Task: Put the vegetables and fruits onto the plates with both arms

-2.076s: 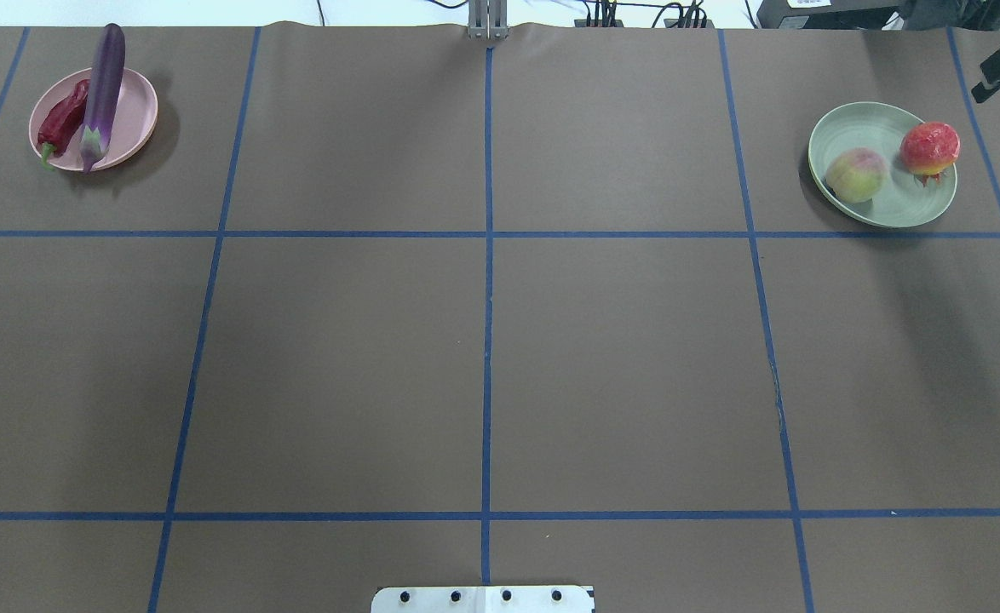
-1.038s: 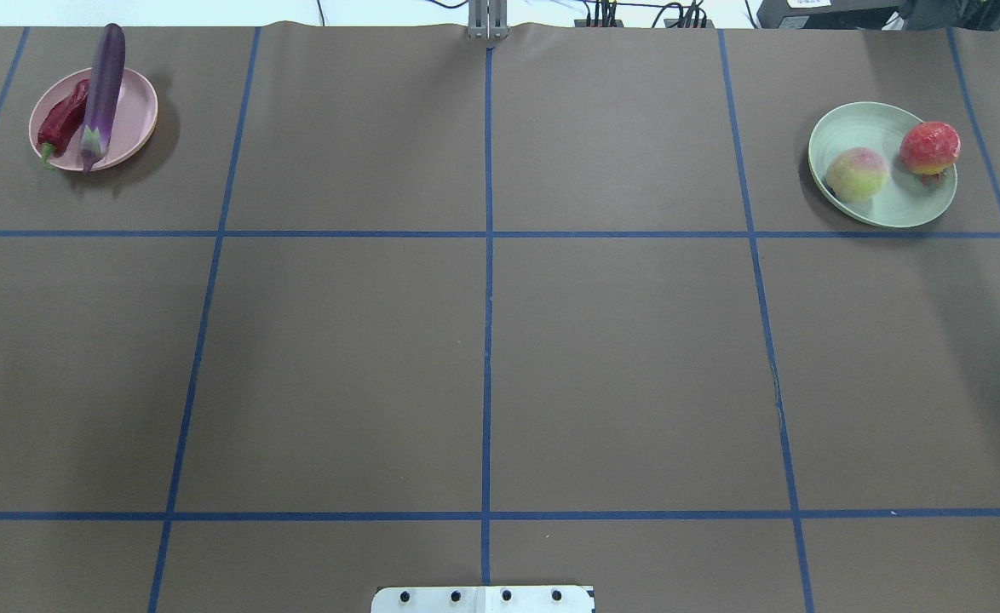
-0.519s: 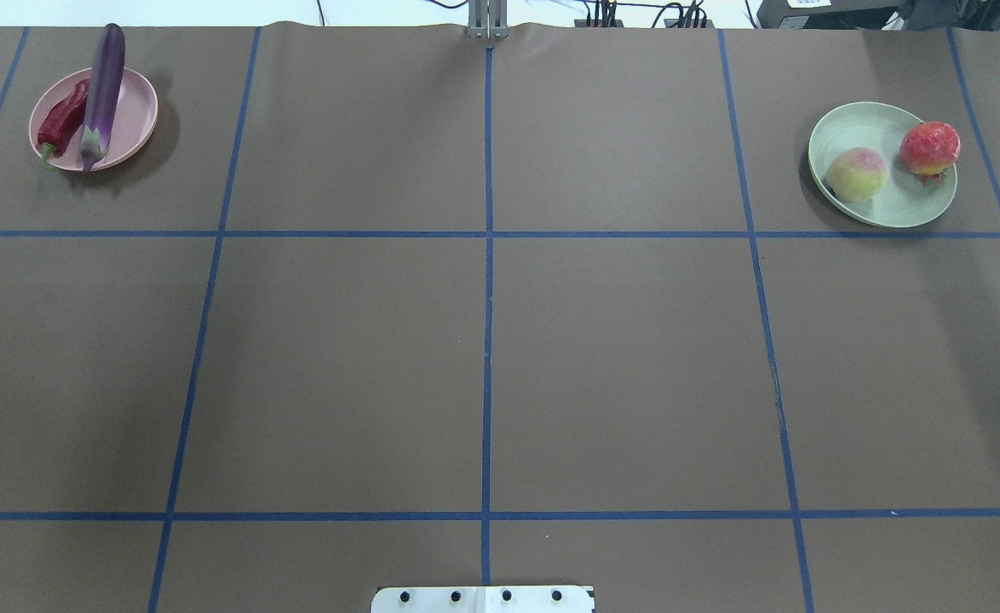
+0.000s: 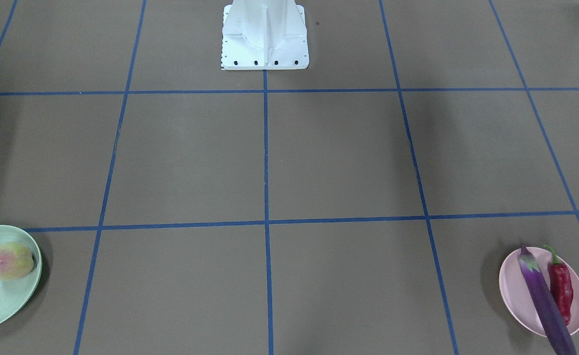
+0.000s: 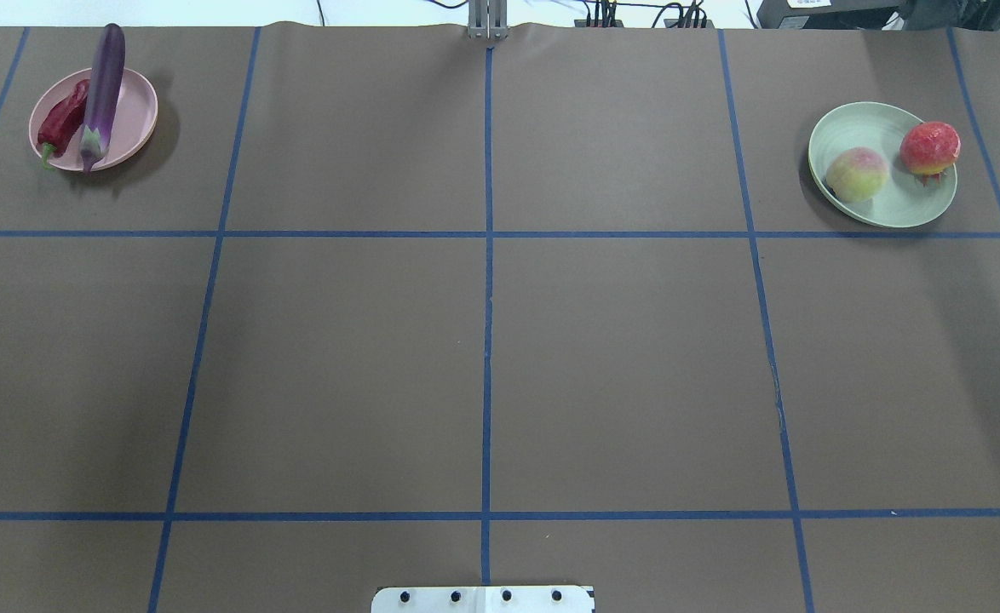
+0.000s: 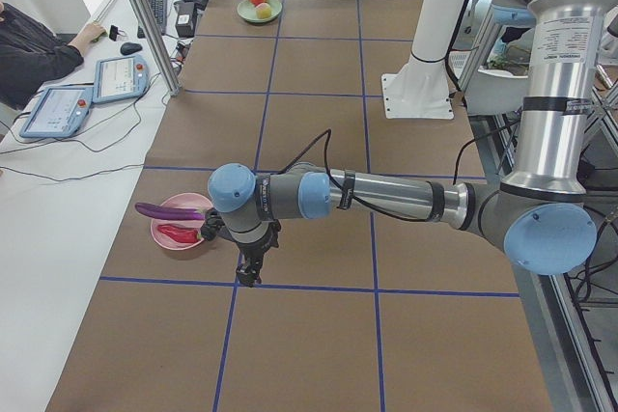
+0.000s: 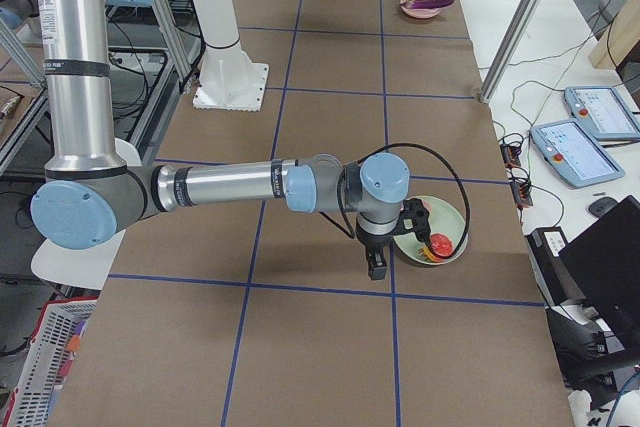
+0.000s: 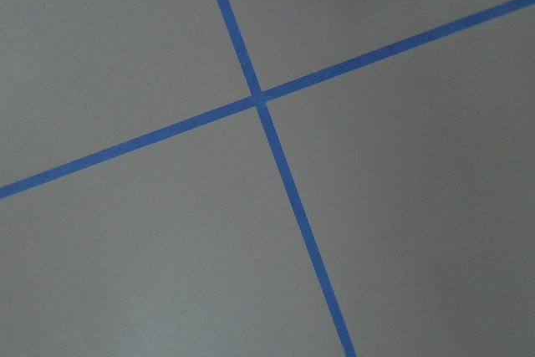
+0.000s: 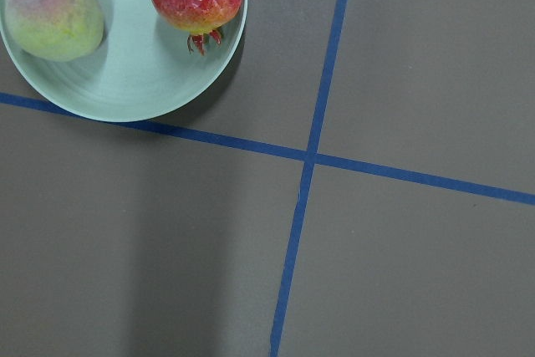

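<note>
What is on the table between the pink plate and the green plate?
Only bare brown table crossed by blue tape lines, seen in the overhead view.

Glossy eggplant [image 5: 104, 81]; matt pink plate [image 5: 136, 115]; matt tabletop [image 5: 338, 358].

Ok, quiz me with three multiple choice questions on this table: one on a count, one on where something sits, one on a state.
1. How many fruits lie on the green plate? A one; B two; C three.
2. Where is the eggplant? A the pink plate; B the green plate; C off both plates.
3. How does the eggplant sit? A wholly inside the rim; B standing upright; C overhanging the rim.

Answers:
1 B: the peach and the red-orange fruit are both on it.
2 A: it lies there beside the chili pepper.
3 C: in the overhead view its rounded end sticks out past the plate's far edge.
</note>
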